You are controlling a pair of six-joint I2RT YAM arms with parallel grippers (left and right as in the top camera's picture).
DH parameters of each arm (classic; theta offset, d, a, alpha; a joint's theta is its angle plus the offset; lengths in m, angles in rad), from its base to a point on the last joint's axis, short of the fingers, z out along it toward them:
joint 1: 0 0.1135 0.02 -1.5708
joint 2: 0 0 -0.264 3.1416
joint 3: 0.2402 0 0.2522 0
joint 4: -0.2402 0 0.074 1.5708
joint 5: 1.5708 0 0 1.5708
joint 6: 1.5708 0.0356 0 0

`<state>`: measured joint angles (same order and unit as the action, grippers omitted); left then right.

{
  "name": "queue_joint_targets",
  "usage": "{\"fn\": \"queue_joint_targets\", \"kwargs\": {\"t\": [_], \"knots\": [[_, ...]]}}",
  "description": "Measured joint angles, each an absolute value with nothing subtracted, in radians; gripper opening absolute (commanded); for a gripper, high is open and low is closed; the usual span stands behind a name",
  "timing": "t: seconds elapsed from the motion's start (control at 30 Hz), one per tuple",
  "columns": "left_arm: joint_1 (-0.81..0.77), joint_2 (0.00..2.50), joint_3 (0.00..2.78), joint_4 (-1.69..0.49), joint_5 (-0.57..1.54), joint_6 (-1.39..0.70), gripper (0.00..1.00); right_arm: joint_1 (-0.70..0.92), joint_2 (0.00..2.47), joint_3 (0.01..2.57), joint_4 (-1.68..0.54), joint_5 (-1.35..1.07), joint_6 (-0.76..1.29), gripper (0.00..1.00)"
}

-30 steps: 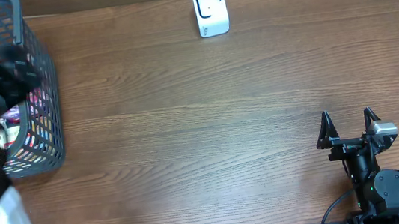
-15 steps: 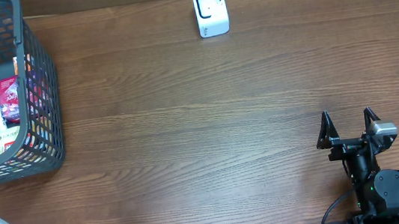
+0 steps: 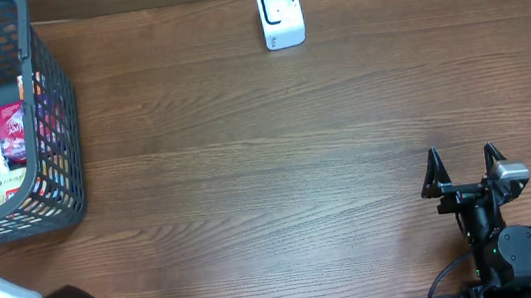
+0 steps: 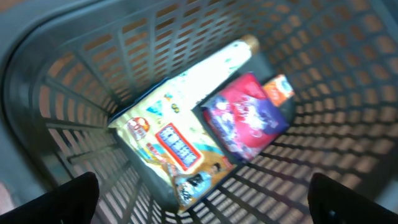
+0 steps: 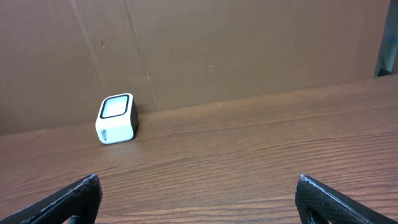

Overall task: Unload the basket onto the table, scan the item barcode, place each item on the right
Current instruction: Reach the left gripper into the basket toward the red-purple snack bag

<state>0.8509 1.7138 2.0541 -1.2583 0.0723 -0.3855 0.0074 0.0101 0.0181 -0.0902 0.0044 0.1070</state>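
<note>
Fig.: L gripper [image 4: 208, 208], wide and empty, faced the packets [image 4: 177, 140] overlapped in the basket [image 3: 54, 123], R gripper [image 3: 463, 169] idled wide by the bench [image 3: 248, 171] edge, scanner [image 3: 280, 14] well apart; a pick here risked snagging mesh or lifting two at once.

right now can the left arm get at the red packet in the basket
Probably yes: its jaws stand wide open facing into the basket, and the red packet lies on top, nothing covering it.

White scanner [image 3: 280, 13] standing upright at the far side, red packet [image 4: 245, 118] lying in grey basket [image 3: 56, 113]
</note>
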Motion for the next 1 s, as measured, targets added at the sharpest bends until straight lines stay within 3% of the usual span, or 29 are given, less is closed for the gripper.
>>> {"fn": "queue_joint_targets", "kwargs": {"t": [0.5, 1.0], "knots": [[0.766, 1.919, 2.045, -1.104, 0.011, -0.347, 1.0, 0.007, 0.01, 0.018, -0.09, 0.004, 0.107, 1.0], [0.685, 2.119, 2.04, -0.953, 0.096, -0.255, 1.0, 0.007, 0.01, 0.018, -0.09, 0.004, 0.107, 1.0]]}}
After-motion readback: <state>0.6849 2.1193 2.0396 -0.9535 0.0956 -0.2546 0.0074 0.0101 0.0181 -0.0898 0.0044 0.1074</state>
